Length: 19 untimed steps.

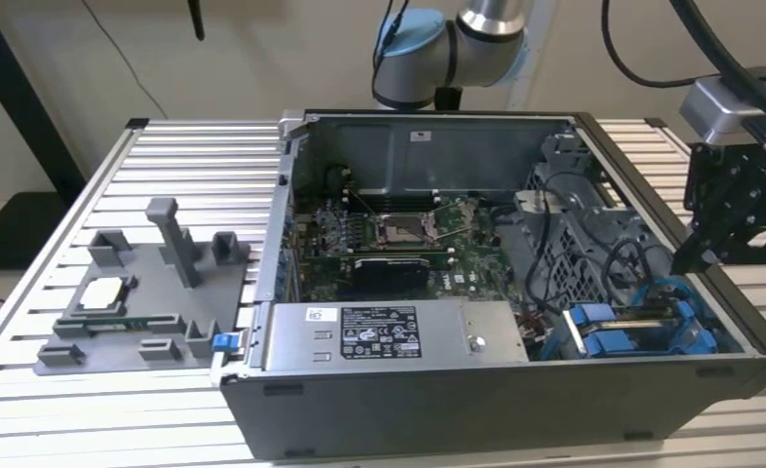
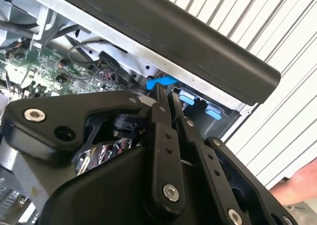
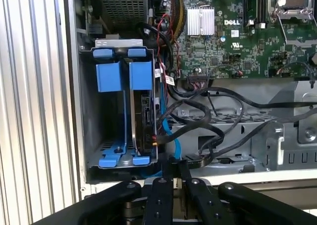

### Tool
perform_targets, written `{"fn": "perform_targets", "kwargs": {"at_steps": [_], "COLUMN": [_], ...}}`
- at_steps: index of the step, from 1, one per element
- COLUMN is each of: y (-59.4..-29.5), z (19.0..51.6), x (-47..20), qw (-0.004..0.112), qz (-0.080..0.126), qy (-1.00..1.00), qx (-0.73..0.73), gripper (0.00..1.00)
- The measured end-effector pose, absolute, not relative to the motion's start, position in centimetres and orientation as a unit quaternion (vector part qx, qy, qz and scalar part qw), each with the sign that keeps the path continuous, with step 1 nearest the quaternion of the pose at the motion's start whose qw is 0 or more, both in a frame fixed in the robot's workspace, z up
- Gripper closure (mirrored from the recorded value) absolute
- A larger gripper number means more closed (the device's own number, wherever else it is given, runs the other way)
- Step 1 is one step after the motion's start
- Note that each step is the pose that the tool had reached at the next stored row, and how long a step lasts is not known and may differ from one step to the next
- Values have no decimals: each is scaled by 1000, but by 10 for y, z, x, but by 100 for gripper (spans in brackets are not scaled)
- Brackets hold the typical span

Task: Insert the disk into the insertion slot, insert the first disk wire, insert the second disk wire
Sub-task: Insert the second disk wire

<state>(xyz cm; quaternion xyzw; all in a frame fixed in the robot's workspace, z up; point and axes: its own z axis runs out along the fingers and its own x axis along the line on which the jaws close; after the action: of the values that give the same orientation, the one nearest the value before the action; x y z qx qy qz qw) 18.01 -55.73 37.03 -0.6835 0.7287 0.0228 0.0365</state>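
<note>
While the gripper (image 1: 686,261) hangs over the case wall at the exterior view's right, mid-height in the frame, the disk (image 3: 147,121) stands on edge inside the insertion slot (image 3: 93,126), in the compartment on the motherboard (image 3: 233,41) side

Disk, first wrist view: seen edge-on, a thin dark slab clipped in a bright blue carrier frame; label face hidden

Slot: grey sheet-metal bay with blue rails, in the lower right of the exterior view, at the corner of the open computer case (image 1: 487,409)

Gripper: black fingers (image 2: 159,116) pressed together in both wrist views; cannot make out anything pinched between them. In the first wrist view the tips lie near the slot's end and near the blue cable (image 3: 168,131)

Counts:
- disk: 1
- slot compartments: 2, side by side
- blue plates (image 3: 109,77) at one end of the bay: 2, one per compartment
- blue cable: 1, running just beside the disk's edge; cannot tell whether it is plugged in
- black cables (image 3: 213,121): several, looped together beside the bay; exact number not readable
- finned silver heatsink (image 3: 200,21): 1
- perforated cage (image 3: 119,2): 1
- silver power-supply box (image 1: 397,334): 1, lower centre of the exterior view, inside the case
- grey fixture block (image 1: 136,302): 1, on the slatted table (image 1: 45,409) at the exterior view's left, apart from the case
</note>
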Motion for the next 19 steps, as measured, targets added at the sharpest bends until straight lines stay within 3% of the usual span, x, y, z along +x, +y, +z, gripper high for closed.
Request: {"fn": "perform_targets", "kwargs": {"at_steps": [8, 19], "y": [-557, -562], "z": [389, 392], "x": [164, 122], "qw": [44, 50], "qz": [30, 29], "qy": [728, 728], "qx": [-683, -683], "gripper": [100, 100]}}
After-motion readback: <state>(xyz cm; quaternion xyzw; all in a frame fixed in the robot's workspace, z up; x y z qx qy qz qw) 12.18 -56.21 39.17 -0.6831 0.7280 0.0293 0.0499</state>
